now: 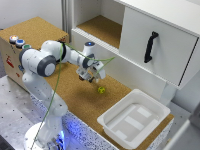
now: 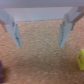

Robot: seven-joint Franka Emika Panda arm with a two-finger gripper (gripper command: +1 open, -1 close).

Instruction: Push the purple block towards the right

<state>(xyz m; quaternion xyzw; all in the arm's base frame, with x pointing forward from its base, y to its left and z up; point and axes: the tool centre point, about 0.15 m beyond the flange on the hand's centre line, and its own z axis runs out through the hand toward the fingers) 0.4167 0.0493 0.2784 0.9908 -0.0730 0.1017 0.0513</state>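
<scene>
In the wrist view the purple block (image 2: 2,70) is a tiny dark cube cut off at the picture's edge, resting on the cork surface. The small yellow-green block (image 2: 80,57) sits at the opposite edge and also shows in the exterior view (image 1: 101,90). My gripper (image 2: 40,44) is open and empty, its two fingers (image 2: 14,29) spread wide above bare cork between the two blocks. In the exterior view the gripper (image 1: 91,76) hangs low over the cork table, just to the exterior view's left of the yellow-green block. I cannot make out the purple block there.
A white plastic bin (image 1: 111,121) stands at the table's front right corner. A white cabinet with an open shelf (image 1: 100,27) and a sliding door with a black handle (image 1: 150,47) rises behind. A box with coloured buttons (image 1: 17,41) sits at the left.
</scene>
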